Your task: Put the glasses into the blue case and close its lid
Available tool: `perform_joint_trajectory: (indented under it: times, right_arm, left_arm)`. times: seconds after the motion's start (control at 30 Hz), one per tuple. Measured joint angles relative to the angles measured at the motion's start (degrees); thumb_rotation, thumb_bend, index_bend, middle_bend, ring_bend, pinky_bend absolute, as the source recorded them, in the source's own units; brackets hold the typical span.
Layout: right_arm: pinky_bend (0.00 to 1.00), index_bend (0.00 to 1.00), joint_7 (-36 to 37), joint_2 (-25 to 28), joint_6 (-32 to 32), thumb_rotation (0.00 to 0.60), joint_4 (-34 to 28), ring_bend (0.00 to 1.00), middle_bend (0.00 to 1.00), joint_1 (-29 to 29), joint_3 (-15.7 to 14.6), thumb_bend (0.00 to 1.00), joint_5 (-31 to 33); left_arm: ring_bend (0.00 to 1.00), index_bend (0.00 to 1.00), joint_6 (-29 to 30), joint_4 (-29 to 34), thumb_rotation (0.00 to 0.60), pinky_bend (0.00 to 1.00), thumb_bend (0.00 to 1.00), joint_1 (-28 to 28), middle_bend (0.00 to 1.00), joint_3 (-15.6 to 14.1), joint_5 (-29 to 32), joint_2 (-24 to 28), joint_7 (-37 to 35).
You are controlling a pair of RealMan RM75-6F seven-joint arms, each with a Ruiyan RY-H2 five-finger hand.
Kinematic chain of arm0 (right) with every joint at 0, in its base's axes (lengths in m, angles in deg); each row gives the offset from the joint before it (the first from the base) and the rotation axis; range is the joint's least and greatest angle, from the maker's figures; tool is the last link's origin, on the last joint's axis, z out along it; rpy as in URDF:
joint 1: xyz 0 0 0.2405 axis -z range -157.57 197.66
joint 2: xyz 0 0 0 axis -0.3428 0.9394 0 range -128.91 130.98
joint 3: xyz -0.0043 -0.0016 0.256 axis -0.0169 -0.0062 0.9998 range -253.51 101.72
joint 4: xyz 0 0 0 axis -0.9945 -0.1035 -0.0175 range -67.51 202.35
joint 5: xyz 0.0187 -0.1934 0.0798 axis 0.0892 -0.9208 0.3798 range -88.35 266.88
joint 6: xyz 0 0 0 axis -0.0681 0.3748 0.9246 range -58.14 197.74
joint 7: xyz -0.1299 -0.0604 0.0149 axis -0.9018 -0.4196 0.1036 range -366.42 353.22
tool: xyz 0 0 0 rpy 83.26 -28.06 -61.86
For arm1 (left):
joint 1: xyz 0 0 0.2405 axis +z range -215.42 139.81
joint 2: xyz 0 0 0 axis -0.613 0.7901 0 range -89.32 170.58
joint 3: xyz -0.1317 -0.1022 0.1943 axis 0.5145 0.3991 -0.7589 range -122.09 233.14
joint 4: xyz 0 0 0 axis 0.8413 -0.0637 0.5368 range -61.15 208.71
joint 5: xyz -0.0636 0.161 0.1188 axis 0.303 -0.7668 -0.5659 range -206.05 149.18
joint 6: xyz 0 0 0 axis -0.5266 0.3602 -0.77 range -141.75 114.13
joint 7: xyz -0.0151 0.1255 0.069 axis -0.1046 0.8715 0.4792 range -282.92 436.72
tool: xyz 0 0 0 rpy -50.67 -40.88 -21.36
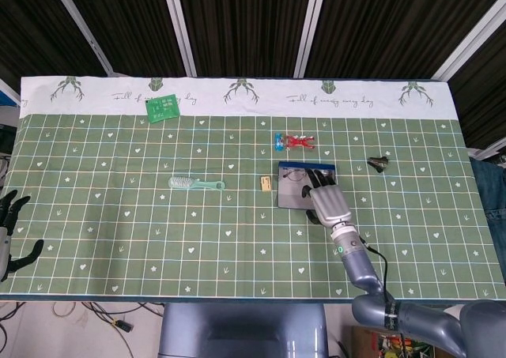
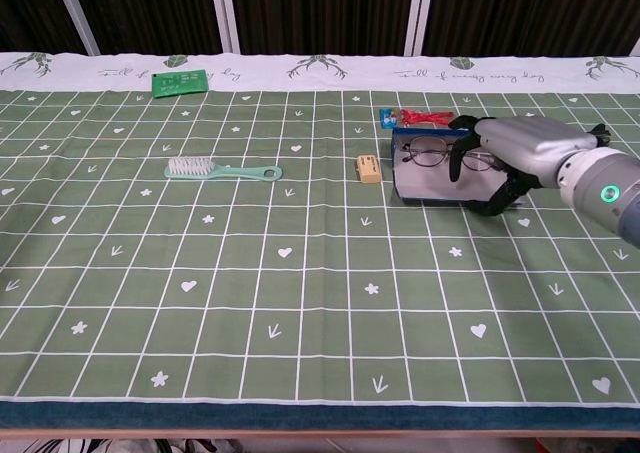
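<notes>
The glasses [image 2: 430, 153] lie in the open blue case [image 2: 420, 188], lenses side by side, long axis running across the table. The right hand [image 2: 505, 153] curls over the case's right end, fingers on the frame; whether it grips, I cannot tell. A tan block [image 2: 369, 168] sits just left, with open cloth [image 2: 300, 303] nearer the front edge. The left hand [image 1: 9, 224] hangs open off the table's left edge.
</notes>
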Motion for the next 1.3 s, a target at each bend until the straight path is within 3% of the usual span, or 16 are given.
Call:
perform_joint_trajectory:
  times: [0.63,1.3]
  right_arm:
    - [0.18,0.45,-0.3,-0.68,-2.98,0.6,4.95,0.08,0.0,-3.72,3.72,0.43,2.6]
    - [0.18,0.57,0.77,-1.41,-5.3,0.6,6.77,0.08,0.01,-4.71,3.52,0.45,4.3]
  left_arm:
    - [0.0,0.1,-0.16,0.08,0.6,0.0,0.32,-0.01,0.0,-0.03,0.14,0.14,0.09]
    - [0.0,0.12,-0.6,0.31,0.6,0.0,0.32,-0.08,0.0,-0.14,0.36,0.43,0.11]
